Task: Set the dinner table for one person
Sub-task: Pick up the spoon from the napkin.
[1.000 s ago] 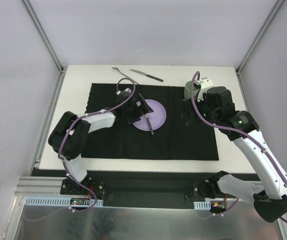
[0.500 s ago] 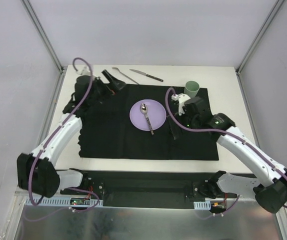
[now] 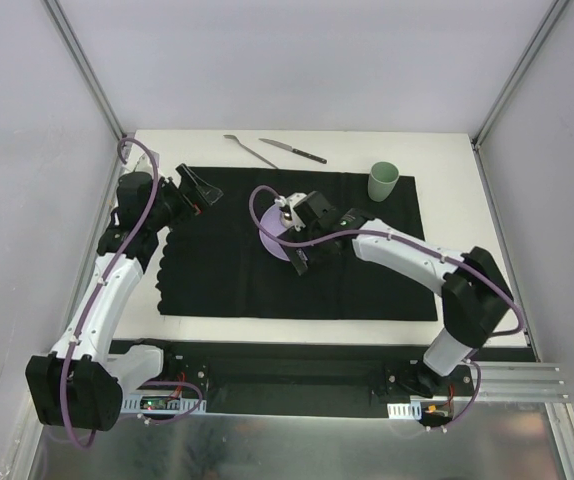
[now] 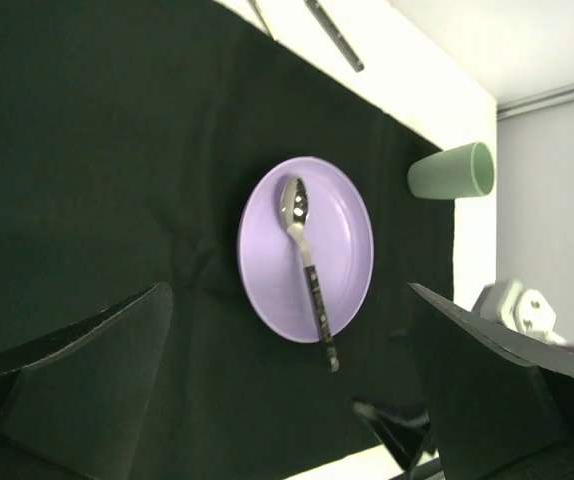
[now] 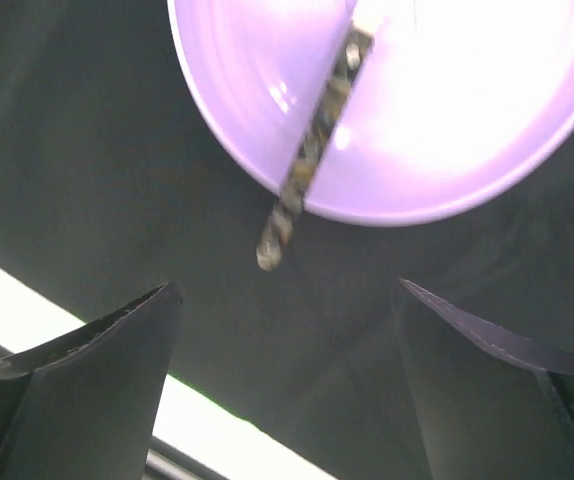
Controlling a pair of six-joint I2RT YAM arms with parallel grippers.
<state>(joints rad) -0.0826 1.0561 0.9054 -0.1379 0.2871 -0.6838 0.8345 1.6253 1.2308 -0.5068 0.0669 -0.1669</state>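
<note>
Stretching lengthwise left to right, dinner table (image 3: 452, 165); left jaws, right jaws spread.

Seen from above, the light is bright, even and soft, with only faint shadows under the arms. The mat (image 3: 227, 270) soaks it up and shows almost no texture, while the steel sheet (image 3: 287, 445) in front has a dull sheen. The left wrist view is crisp: the spoon (image 4: 310, 280) glints and the table (image 4: 407, 70) burns out pale. The right wrist view is smeared by motion, with the plate (image 5: 247, 100) washed white at its right and the fingers (image 5: 77, 380) dark and soft.
</note>
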